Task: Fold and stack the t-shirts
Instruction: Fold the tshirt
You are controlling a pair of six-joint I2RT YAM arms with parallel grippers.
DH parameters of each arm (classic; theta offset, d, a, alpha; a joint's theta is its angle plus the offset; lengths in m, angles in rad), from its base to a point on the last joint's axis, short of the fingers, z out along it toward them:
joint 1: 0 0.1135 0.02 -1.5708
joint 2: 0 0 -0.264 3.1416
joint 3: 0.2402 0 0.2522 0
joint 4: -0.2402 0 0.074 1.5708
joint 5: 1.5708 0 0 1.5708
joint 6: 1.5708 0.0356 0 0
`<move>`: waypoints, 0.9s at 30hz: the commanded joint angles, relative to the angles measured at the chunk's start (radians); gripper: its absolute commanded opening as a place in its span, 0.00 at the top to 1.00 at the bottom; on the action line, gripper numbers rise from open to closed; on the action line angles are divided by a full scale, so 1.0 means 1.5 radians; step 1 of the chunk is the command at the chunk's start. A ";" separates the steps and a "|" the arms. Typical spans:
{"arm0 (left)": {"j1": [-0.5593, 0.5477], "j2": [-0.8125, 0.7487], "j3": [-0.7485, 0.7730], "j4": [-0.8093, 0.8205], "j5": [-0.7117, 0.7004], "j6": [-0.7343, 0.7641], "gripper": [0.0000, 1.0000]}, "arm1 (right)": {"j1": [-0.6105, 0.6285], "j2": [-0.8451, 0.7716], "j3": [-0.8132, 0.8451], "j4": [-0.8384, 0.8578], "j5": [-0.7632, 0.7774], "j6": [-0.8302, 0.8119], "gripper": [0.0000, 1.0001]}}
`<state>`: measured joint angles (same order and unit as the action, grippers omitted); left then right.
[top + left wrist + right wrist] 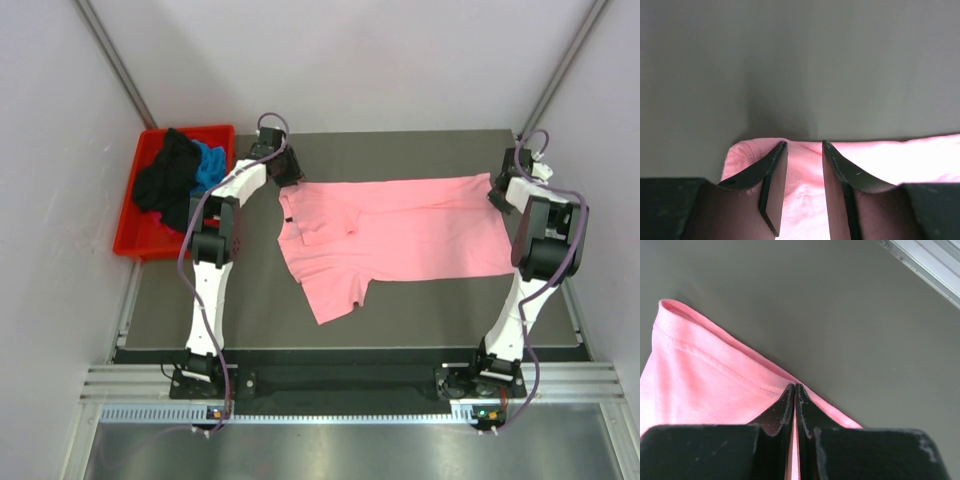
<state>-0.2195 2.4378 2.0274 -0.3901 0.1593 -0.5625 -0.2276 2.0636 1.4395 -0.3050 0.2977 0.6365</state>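
A light pink t-shirt [400, 235] lies spread on the dark table, collar to the left, one sleeve folded over its chest. My left gripper [288, 175] is open at the shirt's far left corner. In the left wrist view its fingers [804, 144] straddle the pink cloth [920, 155] at its edge. My right gripper [497, 192] is at the shirt's far right corner. In the right wrist view it is shut [795, 386] on the shirt's hem [700, 385]. A black t-shirt [165, 180] and a bright blue t-shirt [210, 165] lie in the bin. A bit of magenta cloth is in view.
The red plastic bin [125, 245] stands on the table's far left corner, beside the left arm. The dark table [420, 310] is bordered by pale walls at the back and sides. A metal rail [930, 265] runs past the table edge by the right gripper.
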 commanded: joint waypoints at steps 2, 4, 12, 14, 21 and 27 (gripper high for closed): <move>0.005 0.026 0.011 -0.033 -0.035 0.025 0.60 | -0.014 -0.038 -0.001 0.021 0.048 -0.023 1.00; 0.006 0.024 0.011 -0.029 -0.035 0.030 0.60 | -0.014 -0.037 0.000 0.022 0.053 -0.025 1.00; 0.006 -0.008 0.010 -0.009 0.019 0.022 0.58 | -0.014 -0.029 -0.001 0.017 0.020 -0.020 1.00; 0.006 -0.024 0.010 -0.010 0.026 0.021 0.56 | -0.014 -0.038 0.000 -0.007 0.030 -0.008 1.00; 0.006 -0.091 0.007 -0.044 0.021 0.044 0.51 | -0.014 -0.038 0.007 -0.041 0.002 0.004 0.87; -0.006 -0.222 -0.087 -0.074 -0.018 0.065 0.46 | -0.014 -0.117 0.000 -0.106 0.014 0.001 0.58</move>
<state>-0.2180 2.2890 1.9568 -0.4801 0.1772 -0.5026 -0.2333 2.0251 1.4349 -0.3950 0.3061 0.6376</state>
